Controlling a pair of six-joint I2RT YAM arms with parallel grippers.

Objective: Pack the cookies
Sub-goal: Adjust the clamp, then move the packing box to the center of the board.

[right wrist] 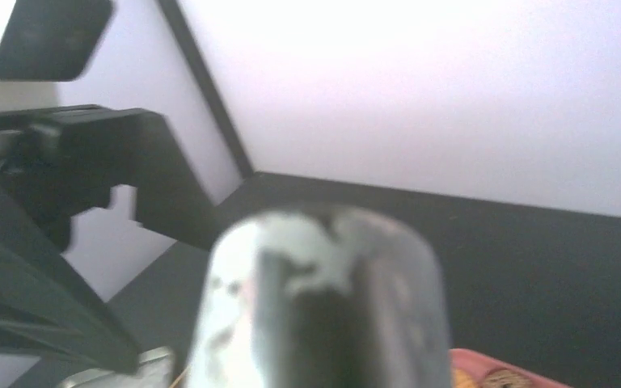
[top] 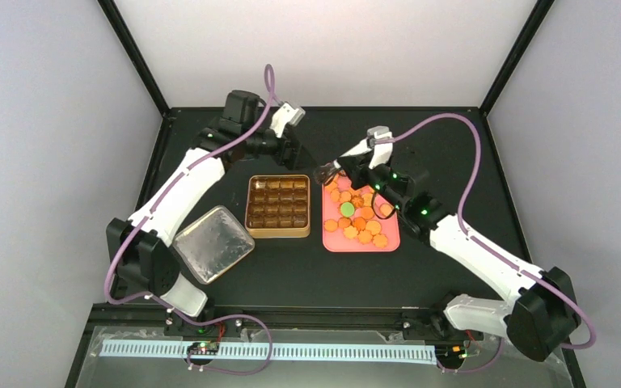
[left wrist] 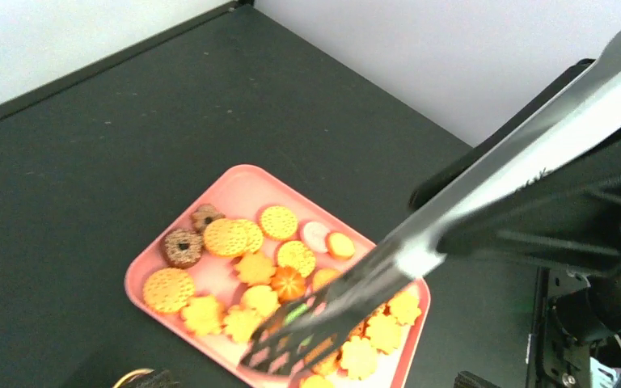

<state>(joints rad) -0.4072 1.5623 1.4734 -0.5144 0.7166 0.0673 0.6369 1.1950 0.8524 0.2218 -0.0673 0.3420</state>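
The cookies (top: 360, 218) lie on a pink tray (top: 331, 245): mostly orange-golden, one green (top: 347, 208). The left wrist view shows them (left wrist: 242, 267) with a pink one (left wrist: 315, 235) and two dark brown ones (left wrist: 183, 247). My right gripper (top: 356, 168) is shut on the metal tongs (top: 328, 172). The tongs' slotted head (left wrist: 291, 343) hangs at the tray's far left corner, with no cookie seen in it. The tongs' near end fills the right wrist view as a blur (right wrist: 315, 299). My left gripper (top: 296, 153) is open and empty above the brown tin's far edge.
The brown compartmented tin (top: 278, 235) stands left of the tray, its cells bare. Its silver lid (top: 213, 243) lies to the tin's left. The tin's gold rim (left wrist: 129, 377) shows at the bottom of the left wrist view. Black posts and grey walls enclose the table.
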